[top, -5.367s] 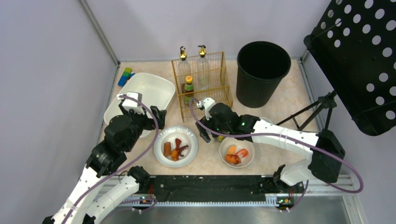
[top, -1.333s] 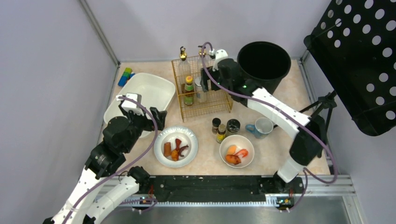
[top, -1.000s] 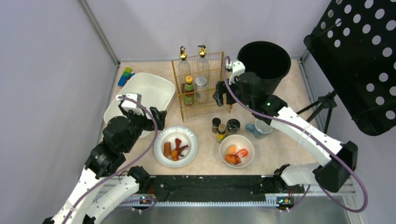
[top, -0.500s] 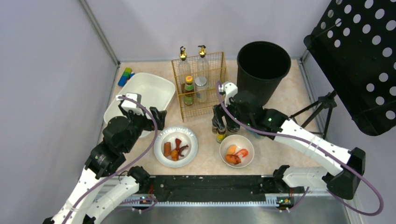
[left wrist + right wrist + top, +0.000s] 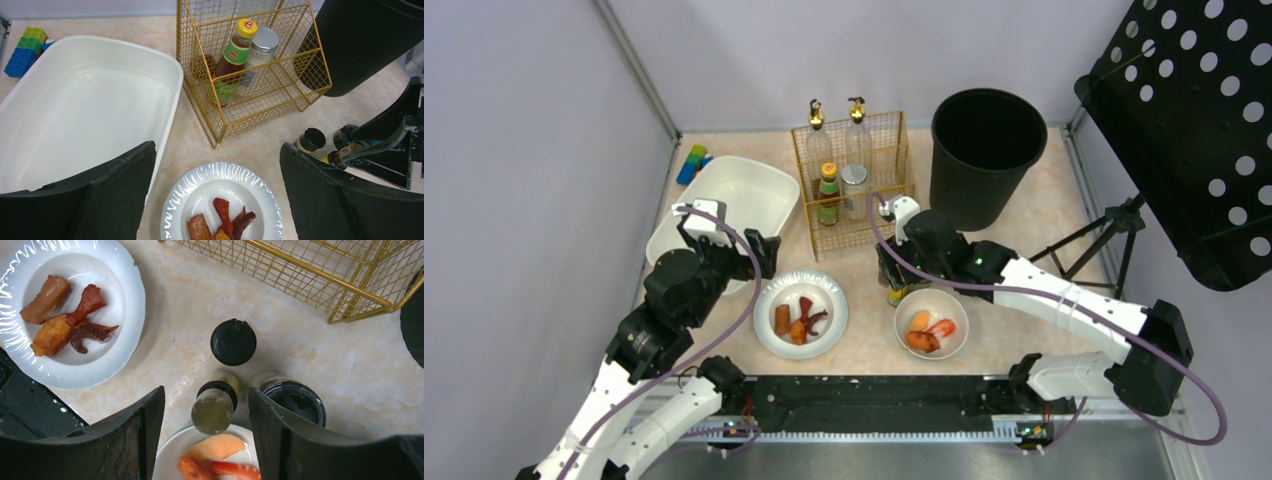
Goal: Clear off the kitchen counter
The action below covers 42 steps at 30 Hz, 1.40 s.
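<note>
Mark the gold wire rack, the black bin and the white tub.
gold wire rack (image 5: 844, 238), top external view, front mesh wall.
black bin (image 5: 964, 200), top external view, outer side wall.
white tub (image 5: 742, 195), top external view, bare inside floor.

Bowl (image 5: 172, 461) partly beyond bottom edge

Far left on the beige marbled kitchen counter (image 5: 1044, 215) sits the white oval plastic tub (image 5: 724, 195), with coloured toy bricks (image 5: 692, 163) behind it in the corner. Right of the tub stands the gold wire rack (image 5: 894, 225), with bottles (image 5: 232, 62) inside. Right again, at the back, is the black round plastic bin (image 5: 987, 150). In front of the rack, the white fluted plate (image 5: 824, 285) of meat pieces lies to the left and the white round bowl (image 5: 961, 310) to the right. Between rack and bowl are a small black-capped jar (image 5: 233, 341), then a brass-capped bottle (image 5: 212, 410) and a black-lidded glass jar (image 5: 292, 402) by the bowl's rim.
</note>
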{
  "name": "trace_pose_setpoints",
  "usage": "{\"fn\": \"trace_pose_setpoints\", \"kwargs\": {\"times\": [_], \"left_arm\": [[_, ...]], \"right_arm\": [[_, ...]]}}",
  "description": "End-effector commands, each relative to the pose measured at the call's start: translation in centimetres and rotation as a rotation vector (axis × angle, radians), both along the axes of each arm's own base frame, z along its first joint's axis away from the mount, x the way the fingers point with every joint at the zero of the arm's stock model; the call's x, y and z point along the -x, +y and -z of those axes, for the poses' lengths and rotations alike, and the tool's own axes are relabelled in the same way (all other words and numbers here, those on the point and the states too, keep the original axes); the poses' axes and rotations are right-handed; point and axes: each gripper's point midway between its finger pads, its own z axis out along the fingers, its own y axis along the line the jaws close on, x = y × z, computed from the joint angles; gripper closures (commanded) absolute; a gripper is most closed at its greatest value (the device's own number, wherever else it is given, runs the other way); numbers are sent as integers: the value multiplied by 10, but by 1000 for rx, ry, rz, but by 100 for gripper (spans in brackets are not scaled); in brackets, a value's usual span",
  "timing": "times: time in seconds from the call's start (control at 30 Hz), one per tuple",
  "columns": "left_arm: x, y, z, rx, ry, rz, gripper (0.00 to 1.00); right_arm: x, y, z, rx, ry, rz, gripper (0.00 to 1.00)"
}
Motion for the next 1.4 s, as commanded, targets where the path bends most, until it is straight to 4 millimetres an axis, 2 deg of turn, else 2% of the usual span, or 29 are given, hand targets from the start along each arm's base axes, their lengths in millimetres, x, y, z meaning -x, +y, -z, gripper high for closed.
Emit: {"fn": "trace_pose_setpoints", "kwargs": {"times": [0.0,0.23,0.7,0.97,1.03,1.27,1.37], "left_arm": [[-2,2,-7,2,-21,-13,2],[-3,2,-7,1,-20,-13,2],[-4,1,-5,-2,-15,-12,2],[-4,1,-5,-2,-14,-10,2],[-4,1,-5,-3,-12,-11,2],[-4,1,-5,-3,-12,-12,2],[-4,1,-4,-5,-11,-13,2]], "right_arm": [[-3,7,-1,-25,-17,9,41],[1,7,12,-8,11,0,50],[9,3,28,28,51,-19,55],[9,4,28,28,54,-24,60],[9,4,28,30,54,-23,66],[5,6,22,25,36,-12,96],[3,9,8,5,14,-9,100]]}}
